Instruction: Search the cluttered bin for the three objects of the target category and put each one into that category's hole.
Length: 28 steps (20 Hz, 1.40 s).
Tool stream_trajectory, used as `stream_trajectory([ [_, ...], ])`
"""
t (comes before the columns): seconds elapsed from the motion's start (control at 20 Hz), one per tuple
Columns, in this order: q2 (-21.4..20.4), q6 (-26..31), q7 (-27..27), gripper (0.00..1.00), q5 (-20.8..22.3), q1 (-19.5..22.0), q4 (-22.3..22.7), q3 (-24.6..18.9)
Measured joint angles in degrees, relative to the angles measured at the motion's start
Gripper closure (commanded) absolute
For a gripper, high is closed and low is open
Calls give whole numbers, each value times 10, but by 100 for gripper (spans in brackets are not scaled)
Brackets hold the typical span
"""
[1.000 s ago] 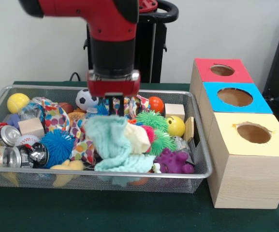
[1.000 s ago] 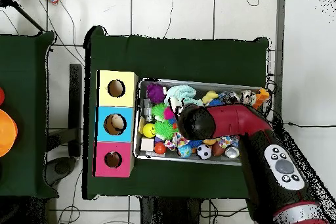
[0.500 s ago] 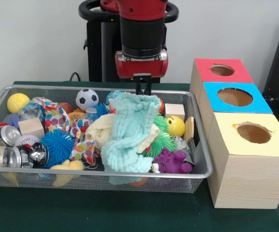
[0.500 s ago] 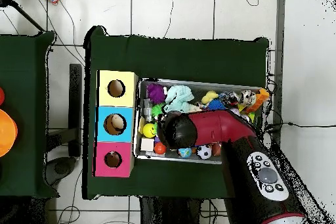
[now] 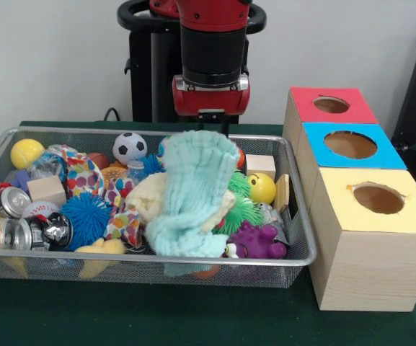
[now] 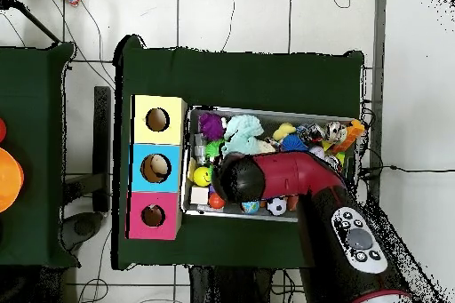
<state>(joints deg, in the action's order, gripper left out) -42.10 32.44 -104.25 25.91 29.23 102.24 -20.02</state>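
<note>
The wire mesh bin [image 5: 150, 261] holds a heap of toys; it also shows in the overhead view [image 6: 267, 110]. My gripper [image 5: 213, 122] hangs over the bin's middle back, shut on the top of a mint knitted cloth [image 5: 193, 194]. The cloth hangs down onto the pile and covers the fingertips. A pale yellow plush with orange parts [image 5: 99, 249] lies at the bin's front left. I see no tan-brown teddy bear. The red-surround hole [image 5: 331, 105] tops the farthest box on the right. In the overhead view [image 6: 153, 216] it is nearest the robot, and the arm [image 6: 267, 175] covers the gripper.
A blue-surround hole [image 5: 350, 144] and a yellow-surround hole [image 5: 378, 197] top the nearer boxes. The bin also holds a cream cloth [image 5: 150, 196], spiky balls [image 5: 86, 216], a soccer ball [image 5: 129, 147], cans [image 5: 9, 203], wooden blocks [image 5: 46, 189] and a purple toy [image 5: 258, 241].
The arm moved a little to the right over the bin and lifted the mint cloth from the pile. Over the last half second the cloth's top bunched up over the fingertips.
</note>
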Motion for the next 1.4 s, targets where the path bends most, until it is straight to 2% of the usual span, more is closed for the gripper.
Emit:
stream_trajectory([
  [0.45, 0, 0, 0, 0, -6, -2, 1, 10],
  [0.85, -8, 4, 0, 0, -37, -10, 10, 27],
  [1.1, -40, 41, 0, 0, -68, -12, 33, 34],
  [1.4, -83, 133, 0, 0, -92, -12, 32, 37],
])
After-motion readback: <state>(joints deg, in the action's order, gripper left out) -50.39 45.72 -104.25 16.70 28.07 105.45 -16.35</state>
